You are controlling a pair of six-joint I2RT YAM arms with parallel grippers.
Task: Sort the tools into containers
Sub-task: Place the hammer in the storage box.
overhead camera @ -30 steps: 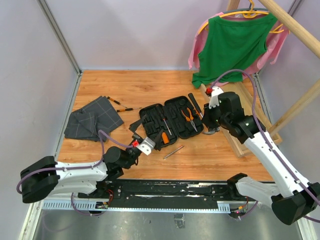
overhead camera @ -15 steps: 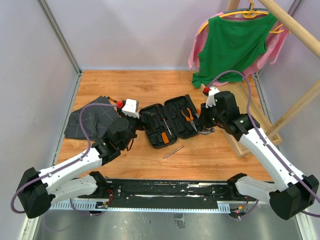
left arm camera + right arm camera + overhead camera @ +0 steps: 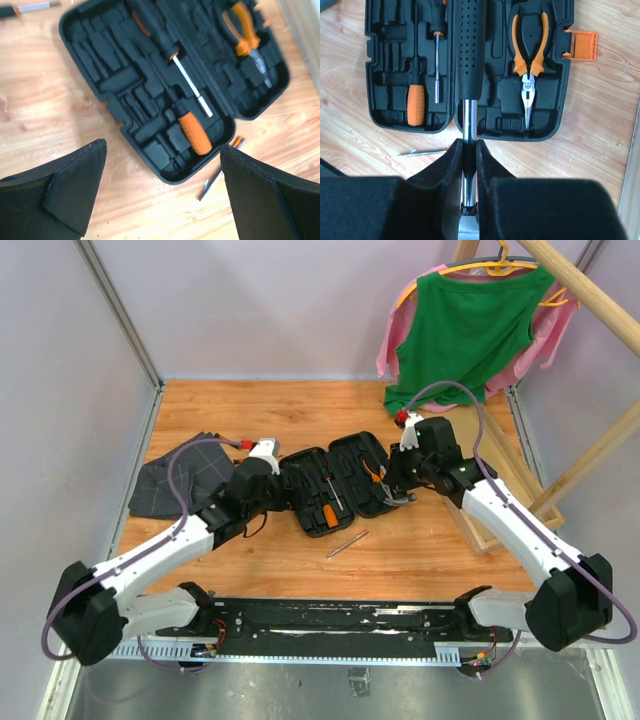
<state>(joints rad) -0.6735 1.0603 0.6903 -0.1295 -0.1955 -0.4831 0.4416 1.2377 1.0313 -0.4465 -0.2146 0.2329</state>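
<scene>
The left tool (image 3: pixel 162 150), wide open and empty, is now lowered beside the case (image 3: pixel 385 55), and the hammer (image 3: pixel 471 60), clamped at its shaft in the right tool (image 3: pixel 470 150), is brought over it; pliers (image 3: pixel 530 55) and two screwdrivers (image 3: pixel 416 105) are seated; a loose screwdriver (image 3: pixel 346 544) is left on the bench (image 3: pixel 430 550). Another stray screwdriver (image 3: pixel 30 7) is shown by the left wrist view.

In the case (image 3: pixel 552 100), pliers (image 3: pixel 530 55) lie right, screwdrivers (image 3: pixel 416 105) left; a loose tool (image 3: pixel 346 544), perhaps another screwdriver, lies before it.

Left hand (image 3: pixel 161 150) spread wide, right hand (image 3: pixel 469 150) pinched tight, both arms stretched forward
</scene>
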